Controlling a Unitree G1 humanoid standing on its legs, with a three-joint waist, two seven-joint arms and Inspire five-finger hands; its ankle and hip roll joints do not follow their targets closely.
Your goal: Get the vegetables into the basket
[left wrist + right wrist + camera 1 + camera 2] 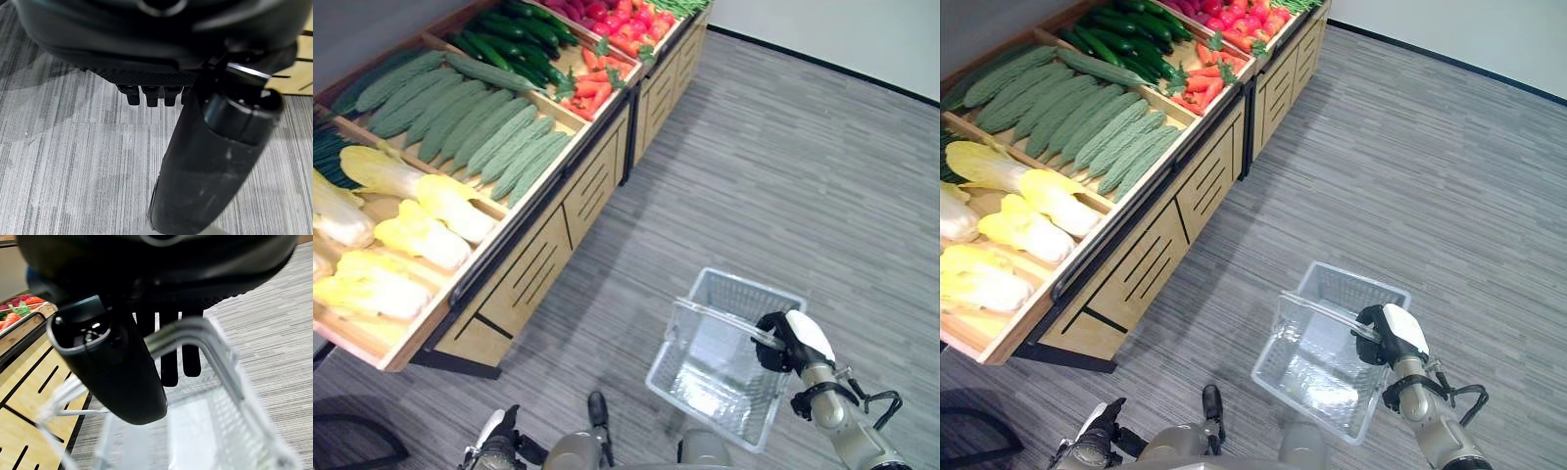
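A wooden display stand (538,255) along the left holds the vegetables: pale yellow cabbages (421,235), bumpy light-green gourds (480,127), dark green cucumbers (514,44), carrots (592,83) and red produce (617,15) at the far end. A clear mesh basket (705,377) hangs over the floor at lower right with nothing in it. My right hand (781,345) is shut on the basket's handle (195,330), which runs between its thumb and fingers. My left hand (494,441) hangs low at the bottom left, apart from the stand, fingers relaxed and holding nothing.
Grey striped floor (783,166) stretches open to the right of the stand. The stand's slatted wooden front (533,269) faces the basket. A white wall with a dark skirting (862,73) runs along the far right.
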